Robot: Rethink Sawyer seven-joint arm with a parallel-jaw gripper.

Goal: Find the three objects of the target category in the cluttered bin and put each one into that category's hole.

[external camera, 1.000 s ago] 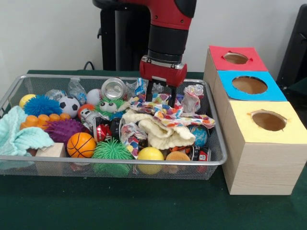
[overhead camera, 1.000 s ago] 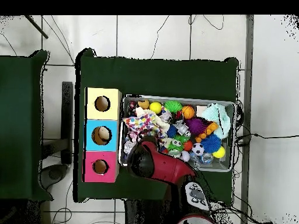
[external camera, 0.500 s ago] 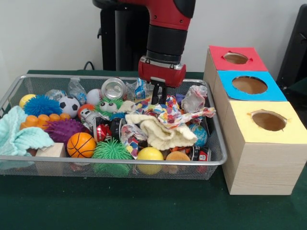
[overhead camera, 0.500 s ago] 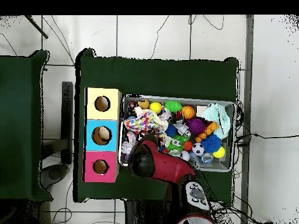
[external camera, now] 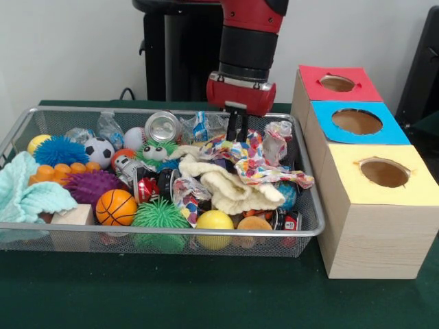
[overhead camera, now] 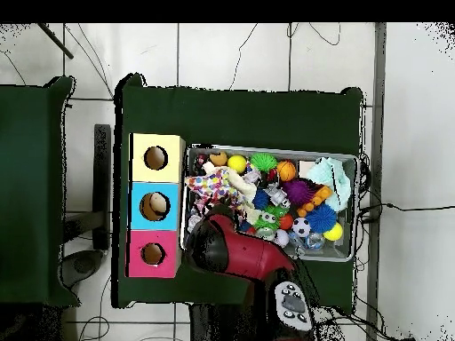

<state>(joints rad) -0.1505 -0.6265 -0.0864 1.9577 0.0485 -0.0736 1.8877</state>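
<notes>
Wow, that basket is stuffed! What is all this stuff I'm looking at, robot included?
Wire basket: one, silver, on the green table.
Patterned cloth: one, multicoloured, pinched and lifted at the basket's right.
Cream cloth: one, under the patterned one.
Mint cloth: one, left end.
Basketball: one, orange, front.
Soccer ball: one, black and white, back left.
Spiky balls: blue, purple, green.
Yellow balls: two, one front, one back left.
Can: one, silver, back.
Boxes with holes: red, blue, yellow, right.
Gripper: one, red arm, holding the patterned cloth.
</notes>
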